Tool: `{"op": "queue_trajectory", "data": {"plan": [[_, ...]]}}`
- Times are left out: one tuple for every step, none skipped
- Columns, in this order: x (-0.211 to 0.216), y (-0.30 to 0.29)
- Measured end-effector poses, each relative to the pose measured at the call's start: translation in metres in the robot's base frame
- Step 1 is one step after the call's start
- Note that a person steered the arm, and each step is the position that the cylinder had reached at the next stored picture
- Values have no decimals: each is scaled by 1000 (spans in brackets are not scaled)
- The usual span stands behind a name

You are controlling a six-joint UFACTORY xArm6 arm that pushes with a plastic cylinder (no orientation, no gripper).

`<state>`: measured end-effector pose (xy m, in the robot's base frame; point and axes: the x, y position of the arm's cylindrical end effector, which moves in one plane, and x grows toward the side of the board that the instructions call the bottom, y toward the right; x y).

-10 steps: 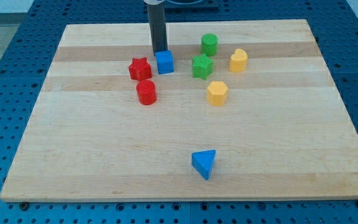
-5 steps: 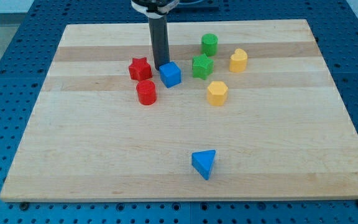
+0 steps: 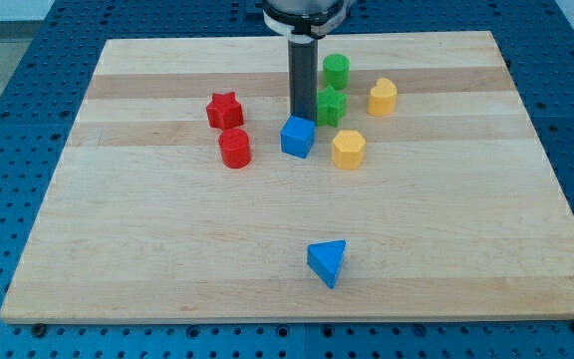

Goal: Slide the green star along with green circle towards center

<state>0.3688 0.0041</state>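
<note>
The green star (image 3: pixel 331 104) lies in the upper middle of the wooden board (image 3: pixel 167 239). The green circle (image 3: pixel 336 70) stands just above it, apart from it. My rod comes down from the view's top, and my tip (image 3: pixel 301 120) is at the green star's left side, right beside it, and directly above the blue cube (image 3: pixel 297 137). Whether the tip touches the star or the cube is unclear.
A red star (image 3: pixel 224 109) and a red cylinder (image 3: pixel 234 148) lie left of the cube. Two yellow blocks sit to the right, one by the green star (image 3: pixel 383 96) and one below it (image 3: pixel 348 149). A blue triangle (image 3: pixel 327 262) lies near the view's bottom.
My tip has moved right and slightly down, from beside the red star to the green star's left. The blue cube has been pushed right and down. The green blocks have barely moved.
</note>
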Motion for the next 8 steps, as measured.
{"op": "queue_trajectory", "data": {"plan": [[0,-6],[7,-13],[25,-13],[46,-13],[67,-13],[88,-13],[116,-13],[142,-13]]}}
